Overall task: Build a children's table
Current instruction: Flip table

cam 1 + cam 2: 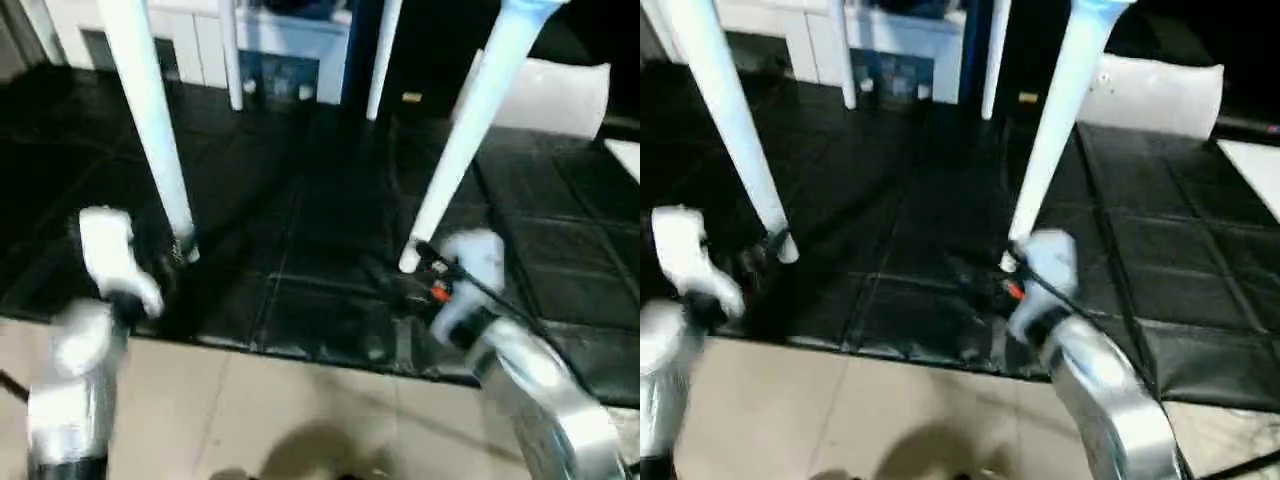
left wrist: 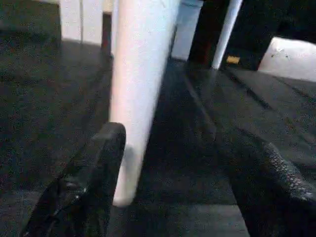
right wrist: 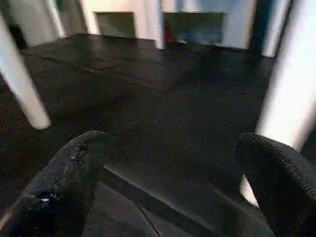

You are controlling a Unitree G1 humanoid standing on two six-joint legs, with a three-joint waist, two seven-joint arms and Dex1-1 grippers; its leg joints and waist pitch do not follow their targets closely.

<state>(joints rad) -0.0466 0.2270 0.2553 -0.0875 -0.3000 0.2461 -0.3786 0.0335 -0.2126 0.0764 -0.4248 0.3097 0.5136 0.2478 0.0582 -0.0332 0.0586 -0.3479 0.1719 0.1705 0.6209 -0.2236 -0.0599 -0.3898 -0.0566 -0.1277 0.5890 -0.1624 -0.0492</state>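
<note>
Both forearms (image 1: 70, 400) are smooth, rounded silver shells, the right one (image 1: 545, 395) glossy enough to catch highlights. Each ends in a white, blocky wrist housing (image 1: 108, 250) joined by a black collar. Thin black cables run along the right wrist (image 1: 470, 270), beside a small orange-red part, perhaps a connector. The fingers (image 2: 84, 187) are thick, curved and matte black with a pebbled, rubbery texture (image 3: 281, 182).

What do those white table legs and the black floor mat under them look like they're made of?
The table legs look like smooth white plastic tubes: uniform colour, a soft sheen, tapered toward the foot. The black mat seems to be foam or rubbery tiles, matte to slightly glossy, with visible seams forming a grid. The blur leaves both uncertain.
</note>
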